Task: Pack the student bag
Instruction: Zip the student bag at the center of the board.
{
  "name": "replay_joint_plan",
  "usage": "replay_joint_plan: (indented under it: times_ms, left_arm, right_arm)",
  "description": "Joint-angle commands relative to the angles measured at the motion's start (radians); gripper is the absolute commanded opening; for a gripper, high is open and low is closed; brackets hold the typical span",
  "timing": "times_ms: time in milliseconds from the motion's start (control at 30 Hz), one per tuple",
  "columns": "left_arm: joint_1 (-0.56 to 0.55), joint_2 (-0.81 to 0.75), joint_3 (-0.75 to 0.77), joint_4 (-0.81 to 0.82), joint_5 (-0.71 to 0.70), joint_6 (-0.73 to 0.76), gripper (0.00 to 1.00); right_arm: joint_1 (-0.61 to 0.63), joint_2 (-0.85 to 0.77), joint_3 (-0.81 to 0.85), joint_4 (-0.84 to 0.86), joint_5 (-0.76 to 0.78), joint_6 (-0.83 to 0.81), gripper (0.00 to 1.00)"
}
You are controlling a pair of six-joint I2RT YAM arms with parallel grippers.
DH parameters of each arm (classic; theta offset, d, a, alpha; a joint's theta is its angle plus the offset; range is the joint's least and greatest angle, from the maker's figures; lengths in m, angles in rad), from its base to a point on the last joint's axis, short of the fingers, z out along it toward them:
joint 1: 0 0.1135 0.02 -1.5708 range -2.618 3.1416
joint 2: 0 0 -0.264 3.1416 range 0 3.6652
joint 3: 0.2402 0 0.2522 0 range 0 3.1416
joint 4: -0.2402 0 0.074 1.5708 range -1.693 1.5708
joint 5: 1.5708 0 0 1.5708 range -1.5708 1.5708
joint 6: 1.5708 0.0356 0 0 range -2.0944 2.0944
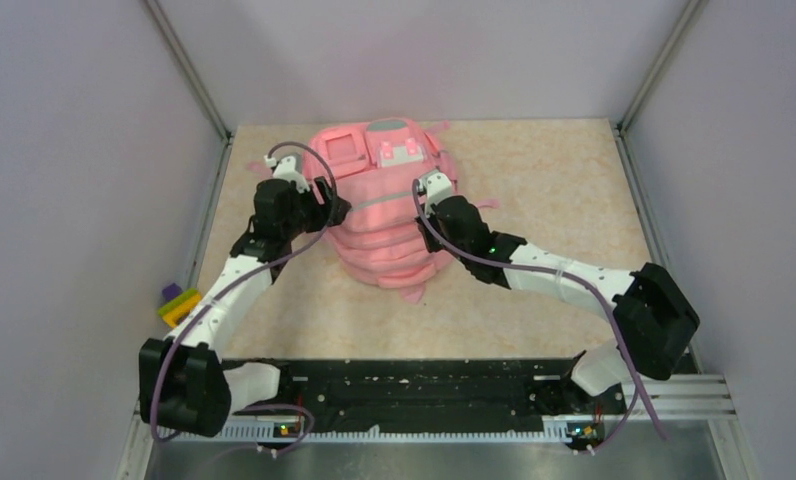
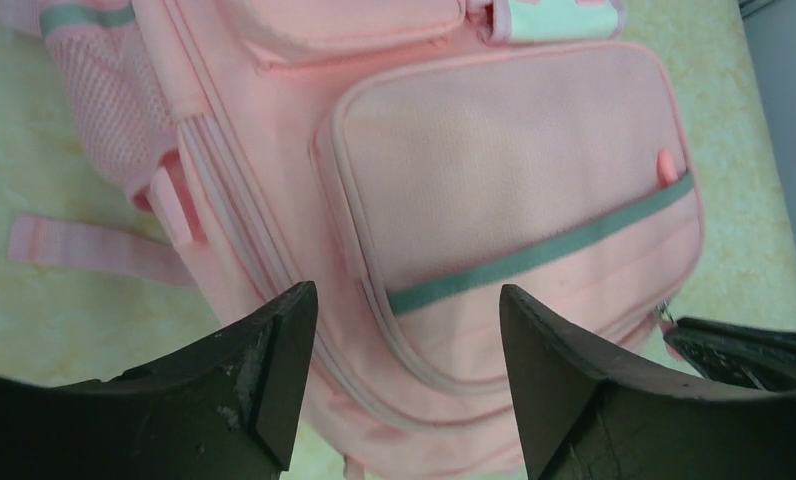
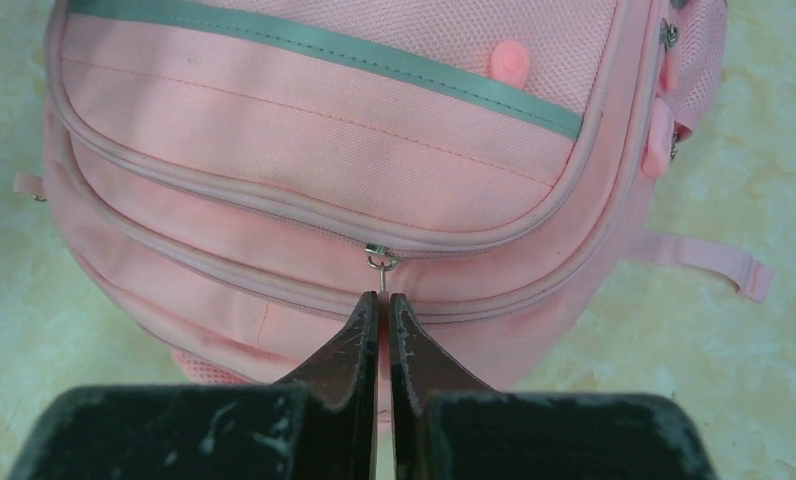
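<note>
The right claw [image 3: 383,300] is pressed together, pinching the zipper pull [image 3: 379,262] of the student bag [image 1: 384,235]. The left claw [image 2: 406,295] is spread above the bag's front pocket [image 2: 514,170]. Both arms reach forward and inward from the near corners of the worktop [image 1: 554,180]. The bag lies near the far edge, left of centre.

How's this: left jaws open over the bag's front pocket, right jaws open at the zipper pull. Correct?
No: right gripper has jaws shut on the zipper pull of the student bag, per right wrist view. The left gripper is open over the front pocket.
</note>
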Motion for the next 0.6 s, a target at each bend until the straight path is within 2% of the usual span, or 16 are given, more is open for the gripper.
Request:
replay_joint_plan:
  times_ms: [0,67,200,567]
  left_arm:
    - [-0.031,-0.150,-0.128,0.031,-0.054,-0.162,0.71]
    - [-0.057,-0.194,-0.175,0.051,-0.064,-0.211,0.67]
    - [-0.110,-0.229,-0.234,0.097,-0.091,-0.278,0.65]
    - [-0.118,-0.130,-0.264,0.217,-0.135,-0.353,0.65]
  right_arm:
    - [-0.007,-0.054,-0.020,0.041,-0.066,0.024,0.00]
    - [-0.007,-0.054,-0.025,0.045,-0.081,0.034,0.00]
    - [-0.006,-0.053,-0.030,0.056,-0.103,0.041,0.00]
    - [-0.007,-0.076,-0.042,0.050,-0.108,0.040,0.00]
